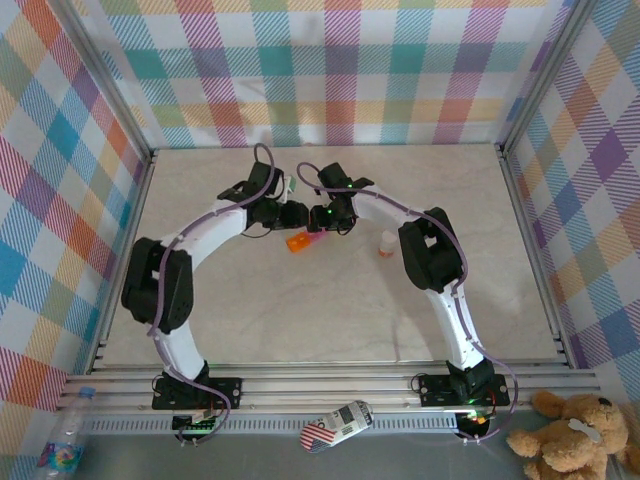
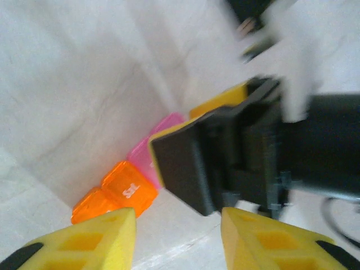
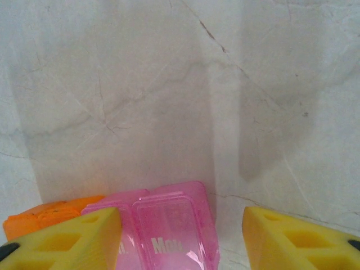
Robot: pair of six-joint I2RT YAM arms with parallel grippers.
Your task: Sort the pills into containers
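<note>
Where it is: the strip of boxes (image 1: 304, 241) lies flat on the table (image 1: 330, 320), about mid-table, where your two wrists meet.
Ends: two orange boxes are at one end, and the pink boxes (image 3: 169, 225) run on from it.
Left gripper: your left gripper (image 2: 179, 228) hangs just beside the orange end, with its fingers parted and nothing between them.
Right gripper: your right gripper (image 3: 181, 229) has its fingers well apart over the pink end. One pink box sits against the inner face of one finger, and the gap to the other finger is bare. It is not clamped, as far as I can judge.
Weight: expect it to be very light. A brush from a finger will likely slide it on the smooth stone-look top.
Stiffness: it looks like hard, thin plastic, so the walls should hold under a modest squeeze. The joints between boxes and the lid hinges are probably the weak spots.
Surface: it is glossy, so it may slip between the pads.
Where to take hold: pinch across the short width of one box, low on its side walls. Keep off the lid edge you mean to lift.
Two-hand plan: pin the strip with one hand and work a lid with the other.
Contents: you cannot tell whether any box has pills in it.
Nearby: a small bottle (image 1: 387, 243) with a white cap stands just beside your right arm. Keep your elbow off it.
</note>
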